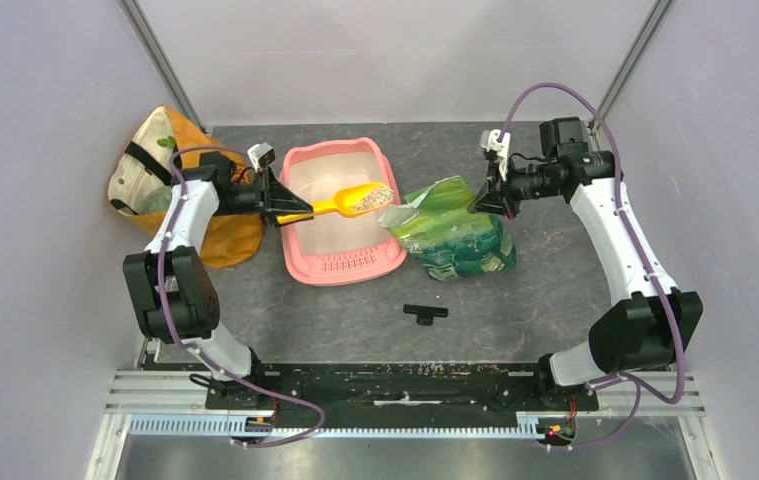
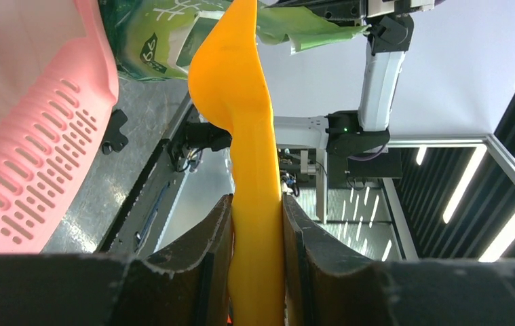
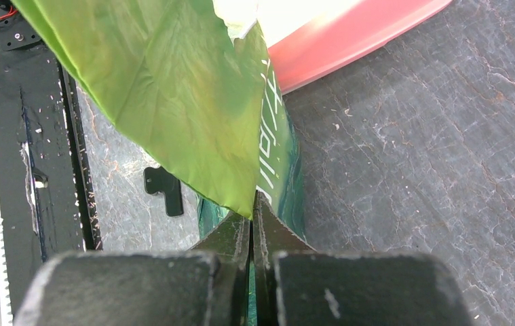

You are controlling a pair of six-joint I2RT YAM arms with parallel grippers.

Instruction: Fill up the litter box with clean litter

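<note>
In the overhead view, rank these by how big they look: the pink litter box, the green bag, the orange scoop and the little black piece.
Largest to smallest:
1. litter box
2. green bag
3. orange scoop
4. black piece

left gripper [image 1: 292,213] — jaws clamped, pointing rightward | right gripper [image 1: 477,203] — jaws pinched tight, pointing leftward

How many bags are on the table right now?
2. An orange-tan fabric bag at far left, and a green foil bag right of the pink litter box, pinched by the right hand. None looks hidden.
</note>
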